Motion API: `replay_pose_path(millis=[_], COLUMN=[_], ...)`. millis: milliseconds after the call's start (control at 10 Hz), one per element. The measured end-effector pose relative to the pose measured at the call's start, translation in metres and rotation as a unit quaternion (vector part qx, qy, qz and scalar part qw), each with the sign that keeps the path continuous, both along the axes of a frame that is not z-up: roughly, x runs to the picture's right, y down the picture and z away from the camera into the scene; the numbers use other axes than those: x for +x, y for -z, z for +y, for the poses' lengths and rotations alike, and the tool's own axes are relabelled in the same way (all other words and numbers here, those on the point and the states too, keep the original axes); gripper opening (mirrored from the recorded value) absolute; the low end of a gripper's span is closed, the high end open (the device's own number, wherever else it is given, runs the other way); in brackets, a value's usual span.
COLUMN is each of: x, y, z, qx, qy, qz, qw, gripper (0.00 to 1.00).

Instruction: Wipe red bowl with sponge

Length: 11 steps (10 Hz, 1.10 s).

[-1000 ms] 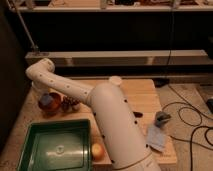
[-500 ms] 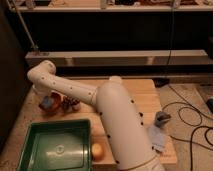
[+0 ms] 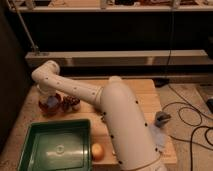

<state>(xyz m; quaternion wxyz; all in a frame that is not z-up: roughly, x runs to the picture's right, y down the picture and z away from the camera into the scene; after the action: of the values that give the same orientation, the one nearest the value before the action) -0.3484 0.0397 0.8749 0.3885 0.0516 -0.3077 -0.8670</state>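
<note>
The red bowl (image 3: pixel 49 108) stands at the left end of the wooden table (image 3: pixel 142 92), just behind the green tray. My gripper (image 3: pixel 50 99) hangs down from the white arm's elbow (image 3: pixel 47 75) straight over the bowl and reaches into its opening. A small blue-grey patch, the sponge (image 3: pixel 52 103), shows at the gripper's tip inside the bowl. The gripper hides most of the bowl's inside.
A dark knobbly cluster (image 3: pixel 71 102) lies right of the bowl. The green tray (image 3: pixel 35 150) fills the front left, with an orange fruit (image 3: pixel 97 151) beside it. A grey-blue lump (image 3: pixel 161 119) on a pale sheet lies at the right edge. Cables lie on the floor at the right.
The arm's elbow and gripper have shifted slightly right and down over the red bowl. Nothing else on the table has moved.
</note>
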Motion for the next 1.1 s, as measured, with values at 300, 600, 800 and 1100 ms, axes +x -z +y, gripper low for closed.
replay_pose_path(millis=[300,600,800,1100], x=[-0.005,-0.030,-0.043,-0.044], y=[-0.008,-0.006,-0.001,0.008], z=[-0.006,-0.010,-0.007,0.002], qx=[0.001,0.008,0.008,0.005], qy=[-0.007,-0.005,-0.002,0.005], qz=[0.005,-0.007,-0.019,-0.030], qw=[1.0000,0.9999,0.9998,0.9995], gripper=[0.00,0.00,0.00,0.00])
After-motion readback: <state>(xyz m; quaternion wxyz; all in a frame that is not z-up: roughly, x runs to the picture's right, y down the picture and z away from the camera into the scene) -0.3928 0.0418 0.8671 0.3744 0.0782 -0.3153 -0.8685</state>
